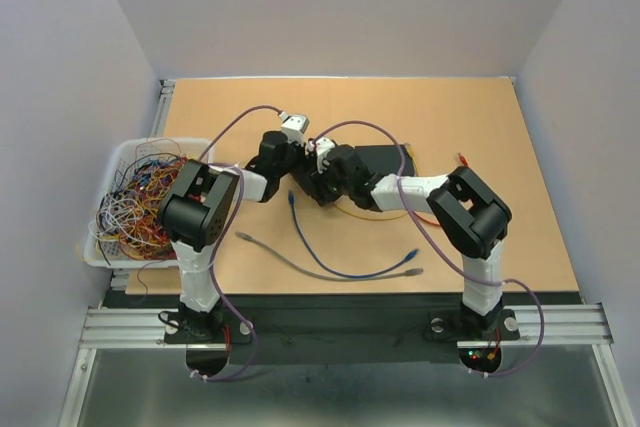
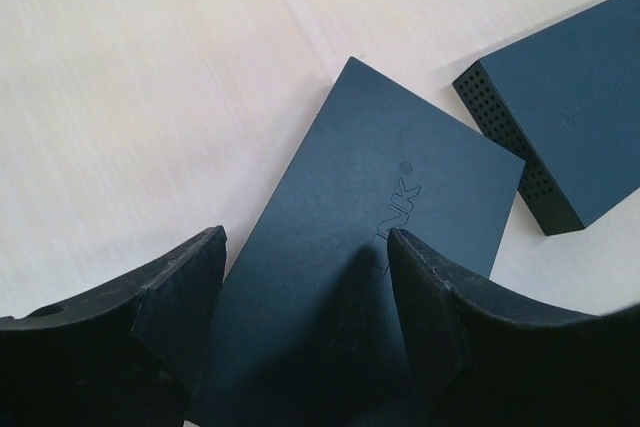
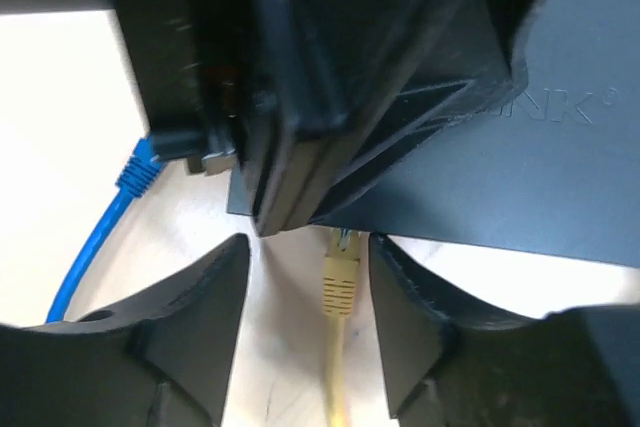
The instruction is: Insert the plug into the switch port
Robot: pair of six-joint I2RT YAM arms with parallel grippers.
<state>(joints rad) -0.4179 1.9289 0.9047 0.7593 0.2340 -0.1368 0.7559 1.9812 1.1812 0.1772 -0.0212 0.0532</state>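
Against the switch (image 3: 520, 177) edge sits the yellow plug (image 3: 340, 282), between the parted, untouching fingers of the right pincer (image 3: 308, 247); the left pincer (image 2: 305, 242) stands wide open over the switch.

Matt plastic switch (image 2: 380, 247); smooth wood table (image 2: 120, 97) (faint grain).

Tan tabletop (image 1: 480, 127), 2 black switches (image 2: 380, 247) near its middle, blue cable (image 1: 300, 232), grey cable (image 1: 262, 243), yellow cable (image 3: 338, 287) at a switch's edge

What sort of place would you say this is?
Probably a robotics lab test cell: a wooden tabletop walled by plain panels, a bin of tangled wires, and network switches with patch cables laid out.
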